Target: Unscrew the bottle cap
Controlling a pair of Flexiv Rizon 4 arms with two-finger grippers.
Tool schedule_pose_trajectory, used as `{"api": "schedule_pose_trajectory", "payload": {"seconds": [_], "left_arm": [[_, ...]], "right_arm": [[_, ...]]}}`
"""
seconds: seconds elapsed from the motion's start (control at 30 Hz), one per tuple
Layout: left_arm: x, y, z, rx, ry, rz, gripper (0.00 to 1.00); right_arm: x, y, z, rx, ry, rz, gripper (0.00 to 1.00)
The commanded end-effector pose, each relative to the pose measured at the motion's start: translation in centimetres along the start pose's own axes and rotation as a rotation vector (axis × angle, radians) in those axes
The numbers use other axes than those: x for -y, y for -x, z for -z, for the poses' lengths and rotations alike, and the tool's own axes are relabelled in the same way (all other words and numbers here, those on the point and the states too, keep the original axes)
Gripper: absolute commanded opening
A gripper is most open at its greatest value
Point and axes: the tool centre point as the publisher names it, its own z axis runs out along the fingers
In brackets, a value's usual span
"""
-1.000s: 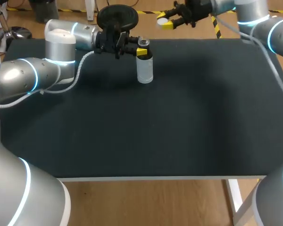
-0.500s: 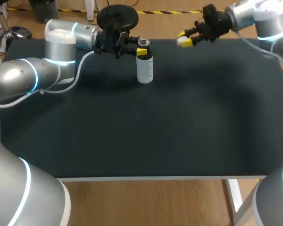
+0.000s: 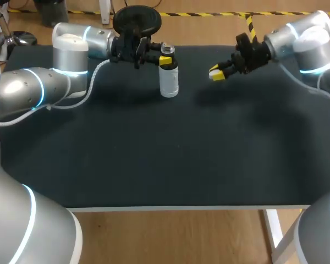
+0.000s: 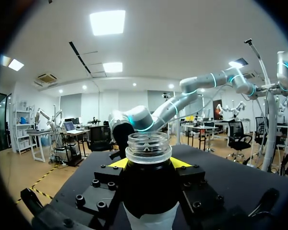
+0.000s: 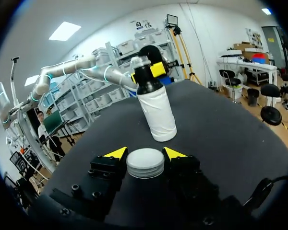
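Right pincer [image 3: 216, 73] lowered toward black table [image 3: 181, 154], grasping cap [image 5: 145, 163] | left pincer [image 3: 165, 59] clamps bottle [image 3: 169, 81]

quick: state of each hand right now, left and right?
Left hand: closed on the neck of the open bottle.
Right hand: closed, holding the cap.

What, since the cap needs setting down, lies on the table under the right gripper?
Nothing visible. The right gripper holds the white cap over the black table; the bottle, held by the left gripper, stands off to its side.
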Motion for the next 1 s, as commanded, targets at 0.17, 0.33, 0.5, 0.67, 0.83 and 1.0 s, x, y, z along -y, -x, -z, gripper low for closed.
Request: {"api": "schedule_pose_trajectory", "payload": {"seconds": [0.17,0.33,0.5,0.67,0.83,1.0], "left_arm": [[-0.1,0.3,0.0,-0.006,-0.002,0.000,0.00],[-0.1,0.3,0.0,-0.006,-0.002,0.000,0.00],[-0.1,0.3,0.0,-0.006,-0.002,0.000,0.00],[-0.1,0.3,0.0,-0.006,-0.002,0.000,0.00],[-0.1,0.3,0.0,-0.006,-0.002,0.000,0.00],[-0.1,0.3,0.0,-0.006,-0.002,0.000,0.00]], "right_arm": [[1.6,-0.4,-0.7,0.328,-0.022,-0.038,0.00],[2.5,-0.2,-1.1,0.330,-0.047,-0.054,0.00],[3.1,0.0,-1.3,0.334,-0.059,-0.076,0.35],[3.3,0.0,-1.3,0.336,-0.063,-0.088,1.00],[3.3,0.0,-1.2,0.345,-0.056,-0.097,1.00],[2.6,-0.1,-1.1,0.339,-0.018,-0.072,1.00]]}}
